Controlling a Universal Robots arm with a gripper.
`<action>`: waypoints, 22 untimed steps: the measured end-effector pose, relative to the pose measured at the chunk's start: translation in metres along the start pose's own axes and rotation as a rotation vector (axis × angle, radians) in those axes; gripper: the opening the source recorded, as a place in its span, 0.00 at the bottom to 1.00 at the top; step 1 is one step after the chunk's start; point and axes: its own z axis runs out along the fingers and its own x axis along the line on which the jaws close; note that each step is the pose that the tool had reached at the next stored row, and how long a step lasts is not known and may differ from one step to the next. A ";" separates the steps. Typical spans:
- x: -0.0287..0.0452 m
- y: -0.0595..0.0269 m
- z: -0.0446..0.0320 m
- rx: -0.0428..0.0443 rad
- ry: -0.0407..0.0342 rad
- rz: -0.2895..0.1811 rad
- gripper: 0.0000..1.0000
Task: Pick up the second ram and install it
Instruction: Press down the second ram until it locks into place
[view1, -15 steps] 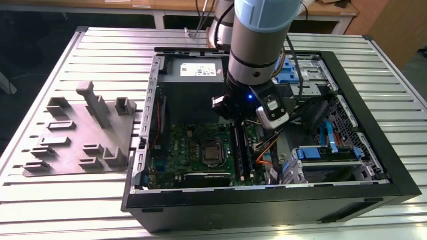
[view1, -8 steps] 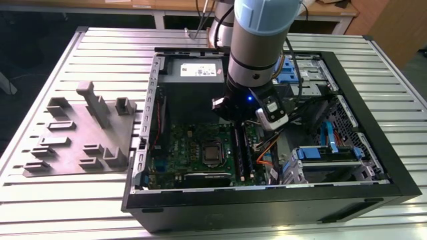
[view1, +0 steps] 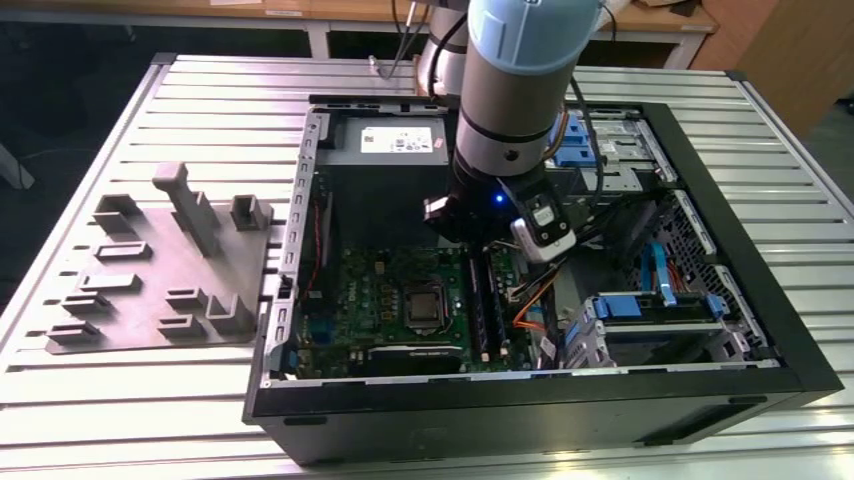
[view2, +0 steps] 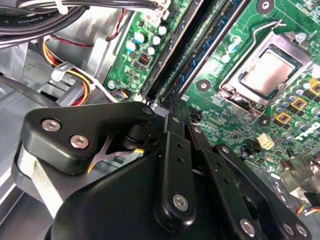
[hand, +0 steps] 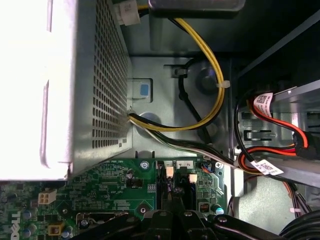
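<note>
The second ram (view1: 478, 305) is a long dark stick lying in a slot of the green motherboard (view1: 380, 290), beside the silver processor socket (view2: 270, 70). In the second wrist view it runs diagonally away from my fingertips as a dark strip (view2: 197, 52). A similar dark strip lies parallel in the neighbouring slot (view2: 172, 50). My gripper (view1: 483, 248) is inside the open computer case, over the end of these slots nearest the grey power-supply box (hand: 65, 85). Its black fingers (view2: 175, 130) are shut, tips together (hand: 172, 212) right over the stick's end. I see no gap between them.
Yellow, black and red cables (hand: 210, 95) hang beside the power supply, close to the arm. Blue drive brackets (view1: 654, 305) sit at the case's side on the exterior view's right. A grey moulded tray (view1: 160, 270) with upright blocks lies on the slatted table on the exterior view's left.
</note>
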 end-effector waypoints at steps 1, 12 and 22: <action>0.0000 -0.0001 0.0003 0.0002 0.0001 0.000 0.10; 0.0001 -0.0002 0.0019 0.0001 0.0001 0.000 0.10; 0.0001 -0.0003 0.0028 -0.0001 0.0000 0.000 0.10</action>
